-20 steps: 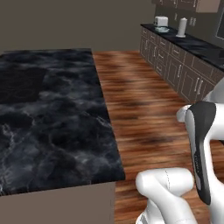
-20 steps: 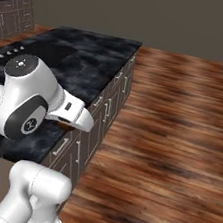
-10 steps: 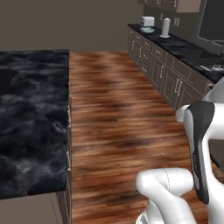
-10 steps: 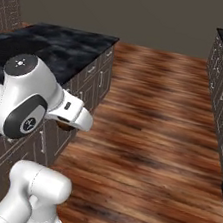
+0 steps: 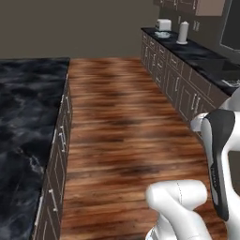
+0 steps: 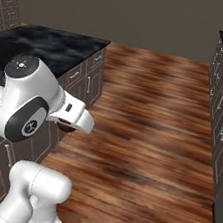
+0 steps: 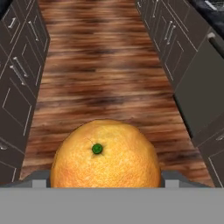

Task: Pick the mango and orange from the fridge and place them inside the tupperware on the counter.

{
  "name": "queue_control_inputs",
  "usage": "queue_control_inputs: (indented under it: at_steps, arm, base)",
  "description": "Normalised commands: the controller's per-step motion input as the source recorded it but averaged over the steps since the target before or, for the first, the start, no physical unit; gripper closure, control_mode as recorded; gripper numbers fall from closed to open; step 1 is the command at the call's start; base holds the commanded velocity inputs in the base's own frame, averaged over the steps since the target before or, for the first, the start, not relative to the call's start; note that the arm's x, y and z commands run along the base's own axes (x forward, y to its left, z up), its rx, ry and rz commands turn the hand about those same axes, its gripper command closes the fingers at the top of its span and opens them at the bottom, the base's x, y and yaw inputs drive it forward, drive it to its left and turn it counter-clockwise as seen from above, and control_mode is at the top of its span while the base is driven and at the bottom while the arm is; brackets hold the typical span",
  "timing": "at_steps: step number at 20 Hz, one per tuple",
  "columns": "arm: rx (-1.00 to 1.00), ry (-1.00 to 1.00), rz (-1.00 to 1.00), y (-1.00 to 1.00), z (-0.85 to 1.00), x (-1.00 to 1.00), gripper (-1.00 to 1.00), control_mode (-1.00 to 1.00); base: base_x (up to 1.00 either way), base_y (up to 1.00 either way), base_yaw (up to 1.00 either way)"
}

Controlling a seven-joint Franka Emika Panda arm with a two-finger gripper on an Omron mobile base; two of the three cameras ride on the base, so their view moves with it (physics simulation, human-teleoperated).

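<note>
Wooden floor [image 5: 117, 136] runs between a black marble island [image 5: 23, 122] and the far surface [image 5: 197, 54], where the tupperware [image 5: 162, 34] sits beside a silver toaster [image 5: 163, 24] and a white canister [image 5: 183, 33]. Folded close over its base, the arm keeps its hand [image 7: 105, 177] low and pointing along the aisle, clamped on the orange [image 7: 105, 155], green stem spot facing the camera. No writing is legible anywhere.
</note>
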Motion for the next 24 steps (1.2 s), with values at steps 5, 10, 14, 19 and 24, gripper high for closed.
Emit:
queue_control_inputs:
  at_steps: [5,10,14,19,24]
  arm:
    - [0.0,0.0,0.0,0.0,0.0,0.0,1.0,1.0]
    - [0.0,0.0,0.0,0.0,0.0,0.0,1.0,1.0]
    - [0.0,0.0,0.0,0.0,0.0,0.0,1.0,1.0]
    - [0.0,0.0,0.0,0.0,0.0,0.0,1.0,1.0]
    - [0.0,0.0,0.0,0.0,0.0,0.0,1.0,1.0]
  base:
    - [1.0,-0.39,0.21]
    - [1.0,-0.45,0.08]
    - [1.0,-0.39,0.0]
    - [1.0,-0.33,0.0]
    - [1.0,-0.27,0.0]
